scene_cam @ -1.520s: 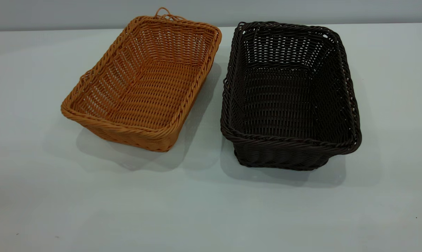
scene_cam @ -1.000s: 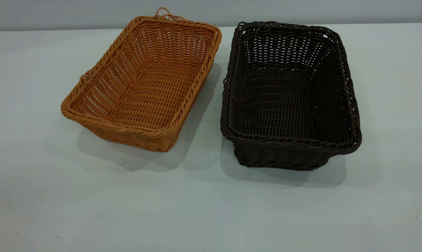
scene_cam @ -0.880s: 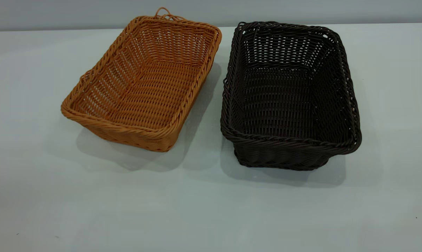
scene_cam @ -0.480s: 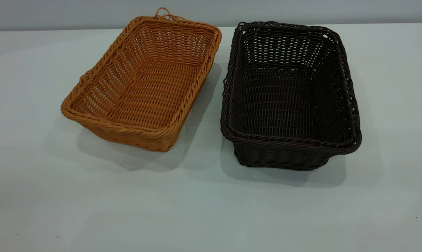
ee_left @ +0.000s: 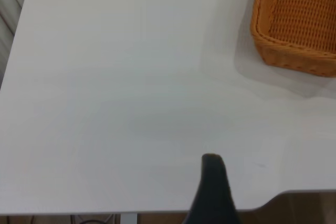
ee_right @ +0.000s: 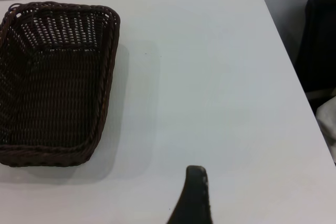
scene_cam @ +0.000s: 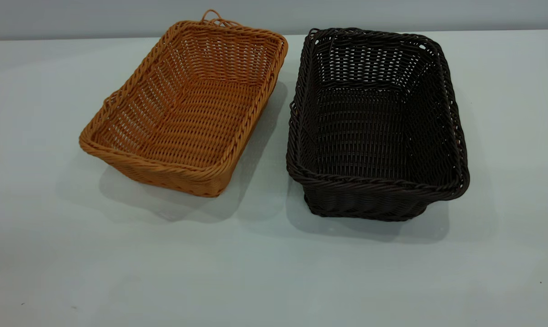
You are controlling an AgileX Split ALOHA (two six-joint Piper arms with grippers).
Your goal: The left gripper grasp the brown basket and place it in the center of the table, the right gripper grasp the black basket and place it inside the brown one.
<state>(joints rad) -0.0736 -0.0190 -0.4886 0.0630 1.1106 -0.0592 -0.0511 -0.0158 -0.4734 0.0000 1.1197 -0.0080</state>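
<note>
Nothing moved | brown basket [scene_cam: 183, 109] beside black basket [scene_cam: 376, 125], apart | pincer states unclear

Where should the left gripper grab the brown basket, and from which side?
Probably the braided rim of the brown basket along its outer long wall, coming down from above on the left. The basket sits upright and open, so one finger can go inside the wall and one outside. The black basket crowds the other long side.

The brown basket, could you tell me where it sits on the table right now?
In the exterior view the brown basket rests on the table's left half, angled, just apart from the black basket on its right.
</note>
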